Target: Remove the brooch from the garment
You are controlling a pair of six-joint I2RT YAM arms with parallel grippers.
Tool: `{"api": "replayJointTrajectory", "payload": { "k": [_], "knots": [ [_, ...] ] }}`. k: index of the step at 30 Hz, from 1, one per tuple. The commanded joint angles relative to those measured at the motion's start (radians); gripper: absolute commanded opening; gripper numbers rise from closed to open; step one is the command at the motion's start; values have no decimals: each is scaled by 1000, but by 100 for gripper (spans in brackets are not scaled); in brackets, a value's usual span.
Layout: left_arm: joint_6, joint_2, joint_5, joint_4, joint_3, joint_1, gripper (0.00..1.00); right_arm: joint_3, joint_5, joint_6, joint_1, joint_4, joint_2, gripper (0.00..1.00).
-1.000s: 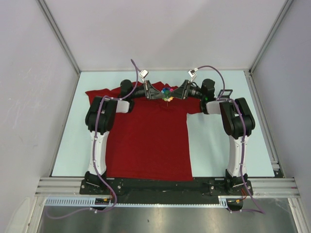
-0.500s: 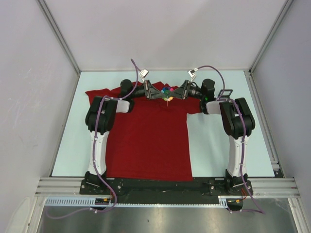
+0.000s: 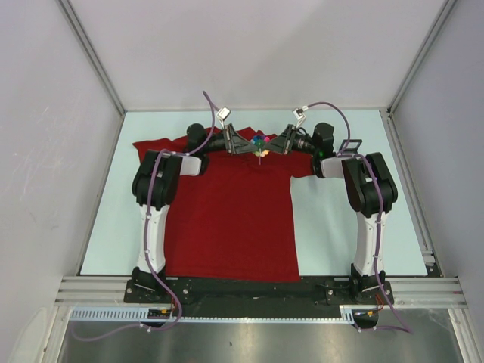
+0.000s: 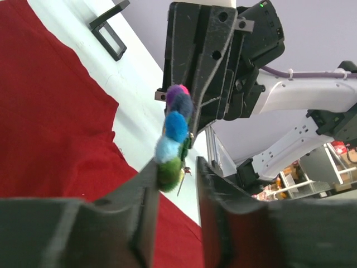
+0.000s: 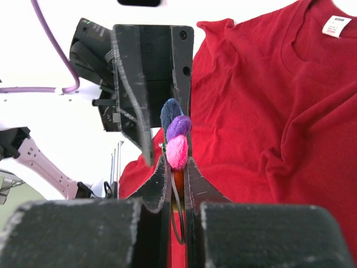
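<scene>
Over the last second the grip on the brooch [image 4: 175, 134] has passed from one arm to the other. The right claw [image 5: 175, 167], which stood partly apart before, is now pressed tight on the brooch, with the pink bead just above its tips. The left claw [image 4: 174, 170] has loosened: its jaws now stand a little apart, and the lowest green bead only touches one of them. From above, the bead cluster sits in the same place as a second ago. It hangs between the two claws at the far middle of the desk [image 3: 340, 227], over the neck end of the garment [image 3: 227, 219]. The garment lies flat, with its white neck label [image 5: 334, 25] showing. In both wrist views the brooch is in the air and no cloth is pulled up with it, so we judge that it is already free and the right arm alone carries it. We see no container in any view, so we cannot tell where it should go.
</scene>
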Motion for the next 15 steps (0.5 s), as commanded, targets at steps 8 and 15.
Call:
{"api": "replayJointTrajectory", "payload": {
  "k": [8,15],
  "knots": [
    [235,-123,25,-116,-16,-32,54,-66,49,50,-53,109,-67,0],
    [176,-43,22,-139,47,-84,54,-85,66,76,-79,136,-81,0]
  ]
}}
